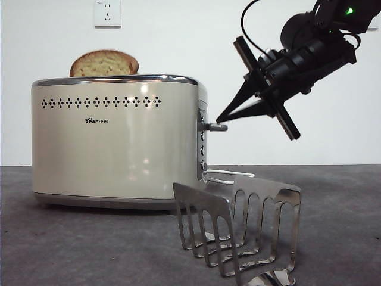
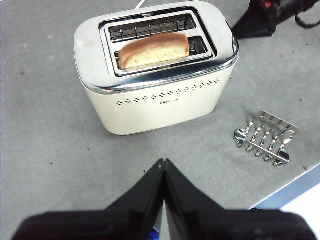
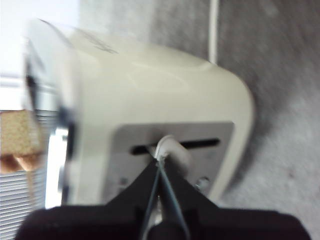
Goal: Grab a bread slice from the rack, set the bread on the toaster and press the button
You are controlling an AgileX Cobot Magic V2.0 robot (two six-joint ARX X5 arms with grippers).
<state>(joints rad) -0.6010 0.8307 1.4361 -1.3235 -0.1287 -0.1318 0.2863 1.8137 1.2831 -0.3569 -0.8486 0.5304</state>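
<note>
The cream toaster (image 1: 119, 149) stands left of centre, and the slice of bread (image 1: 104, 63) stands in one of its slots with its domed top sticking out. The steel rack (image 1: 238, 229) in front holds no bread. My right gripper (image 1: 219, 119) comes down from the upper right, jaws shut, its tips right at the top of the grey button (image 1: 216, 127) on the end panel. In the right wrist view the shut tips (image 3: 159, 161) overlap the button (image 3: 172, 148). My left gripper (image 2: 163, 163) hangs shut and empty, high above the table in front of the toaster (image 2: 160, 102).
The toaster's white cable (image 1: 229, 173) runs out behind the rack. A wall socket (image 1: 107, 13) sits on the back wall. The table edge (image 2: 287, 192) lies close to the rack (image 2: 267, 137) in the left wrist view.
</note>
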